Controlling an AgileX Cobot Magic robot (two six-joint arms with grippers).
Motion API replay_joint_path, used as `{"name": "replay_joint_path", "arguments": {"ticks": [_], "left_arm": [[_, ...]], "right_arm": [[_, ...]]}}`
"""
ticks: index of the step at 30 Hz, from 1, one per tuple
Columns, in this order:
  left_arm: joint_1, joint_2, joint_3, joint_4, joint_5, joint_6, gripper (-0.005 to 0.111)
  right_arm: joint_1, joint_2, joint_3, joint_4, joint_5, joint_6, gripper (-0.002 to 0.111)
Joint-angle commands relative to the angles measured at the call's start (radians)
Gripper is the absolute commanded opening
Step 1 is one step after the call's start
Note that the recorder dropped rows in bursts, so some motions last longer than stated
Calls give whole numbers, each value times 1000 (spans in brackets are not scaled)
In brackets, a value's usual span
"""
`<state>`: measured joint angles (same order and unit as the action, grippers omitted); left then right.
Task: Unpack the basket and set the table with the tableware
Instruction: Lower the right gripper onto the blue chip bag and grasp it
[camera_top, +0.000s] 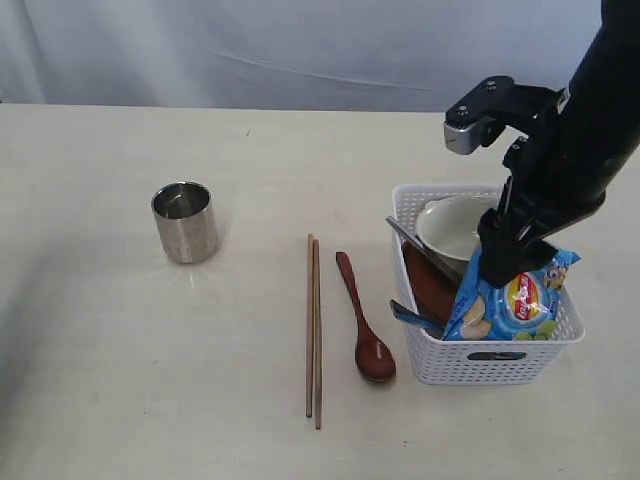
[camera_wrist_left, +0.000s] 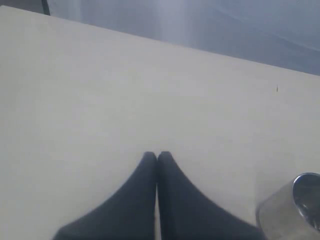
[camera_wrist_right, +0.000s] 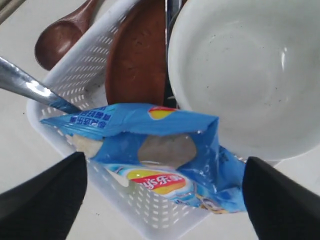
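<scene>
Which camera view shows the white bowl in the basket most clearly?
The right wrist view: the white bowl is close, its inside plainly visible. The exterior view shows part of it, the right arm hiding the rest. The left wrist view shows nothing of it.

Half-buried in the basket (camera_top: 440, 360).
Shows only a sliver of brown plate (camera_top: 426, 286) behind white bowl (camera_top: 450, 225) and blue crisp packet (camera_top: 515, 300); cannot tell whether steel utensil (camera_top: 412, 243) is knife or fork; shows steel cup (camera_wrist_left: 290, 210) whole.
</scene>
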<state>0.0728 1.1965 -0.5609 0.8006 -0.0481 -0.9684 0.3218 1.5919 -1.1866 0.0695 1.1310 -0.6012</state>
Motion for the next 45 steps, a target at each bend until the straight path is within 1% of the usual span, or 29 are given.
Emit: {"name": "replay_joint_path", "arguments": {"ticks": [1,3,10,16,25,27,29,34,37,38,39,45], "left_arm": [[5,-8,6,-2,-4,-3,0],[5,-8,6,-2,-4,-3,0],[5,-8,6,-2,-4,-3,0],[5,-8,6,-2,-4,-3,0],[5,-8,6,-2,-4,-3,0],[5,-8,6,-2,-4,-3,0],[5,-8,6,-2,-4,-3,0],[5,-8,6,-2,-4,-3,0],[5,-8,6,5,-4,-3,0],[5,-8,6,5,-4,-3,0],[5,-8,6,5,-4,-3,0],[5,-8,6,5,-4,-3,0]], "right_arm": [[-2,-4,2,-17,-70,-11,79],[-2,-4,2,-17,-95,-9,79],[-2,-2,4,-17,-84,-6,79],[-2,-2,65,-21,-159,-6,79],[-2,-2,72,-13,-155,-6,79],[-2,-2,72,-5,-155,-6,73],[-2,-2,72,0,-155,-6,61],[-2,-2,72,0,-151,-9,26],[-2,-2,72,0,-151,-9,8],[-2,-2,72,0,-151,-9,3],[-2,-2,72,0,-151,-9,0],[-2,-6,70,-1,-148,-13,0]]}}
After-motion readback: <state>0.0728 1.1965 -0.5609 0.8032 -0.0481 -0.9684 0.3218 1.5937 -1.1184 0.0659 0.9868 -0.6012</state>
